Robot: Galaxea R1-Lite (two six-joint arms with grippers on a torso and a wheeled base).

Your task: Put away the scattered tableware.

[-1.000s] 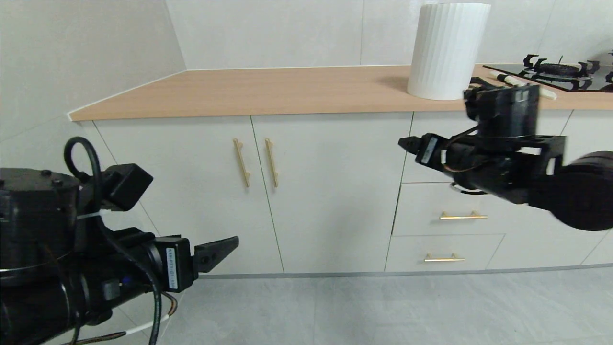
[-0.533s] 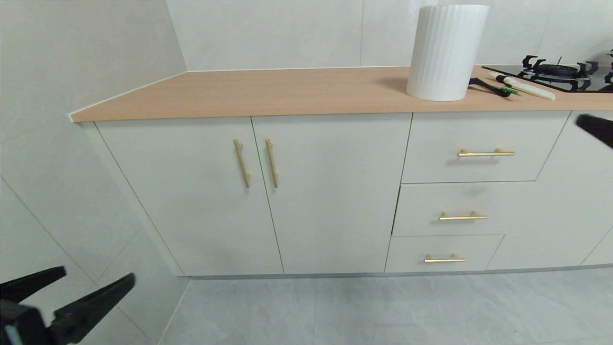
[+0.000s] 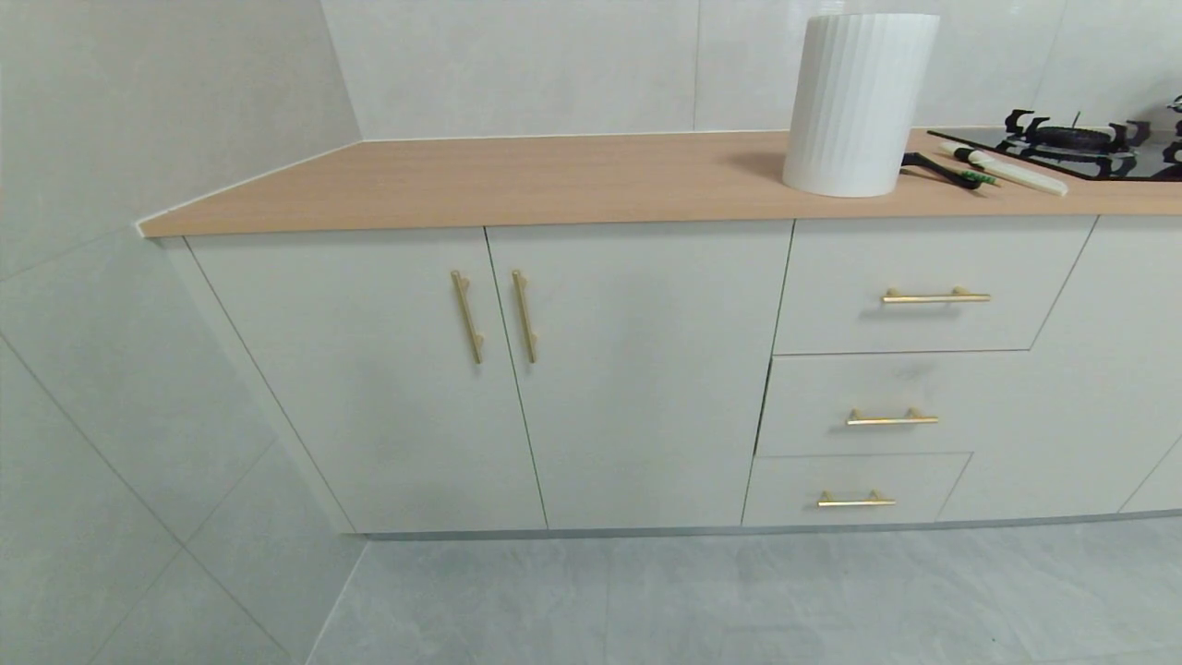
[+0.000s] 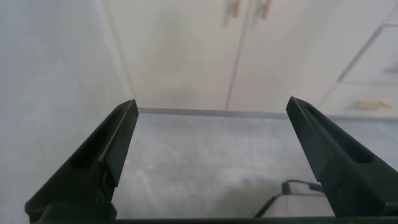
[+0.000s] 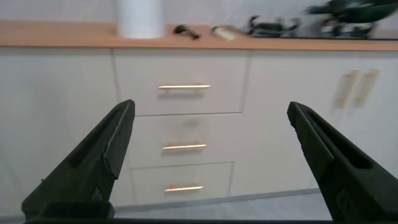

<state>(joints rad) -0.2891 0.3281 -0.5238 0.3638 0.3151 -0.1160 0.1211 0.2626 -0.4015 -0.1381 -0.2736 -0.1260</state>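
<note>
On the wooden counter (image 3: 517, 180), right of a tall white ribbed container (image 3: 859, 102), lie a black-handled utensil (image 3: 940, 170) and a pale-handled one (image 3: 1011, 171). The right wrist view shows the container (image 5: 139, 17) and the utensils (image 5: 186, 31) on the counter too. My left gripper (image 4: 211, 162) is open, high over the grey floor and facing the cabinet base, with nothing between its fingers. My right gripper (image 5: 211, 162) is also open and holds nothing; it faces the drawer fronts (image 5: 183, 87) from some distance.
A black gas hob (image 3: 1080, 143) sits at the counter's far right. Under the counter are two cabinet doors with gold handles (image 3: 494, 314) and three drawers (image 3: 910, 296) with gold pulls. A tiled wall (image 3: 111, 185) closes the left side. Grey floor tiles (image 3: 702, 600) lie in front.
Both arms have moved out of the head view: the left gripper went off to the left, the right one withdrew to the right. The utensils behind it are now uncovered.
</note>
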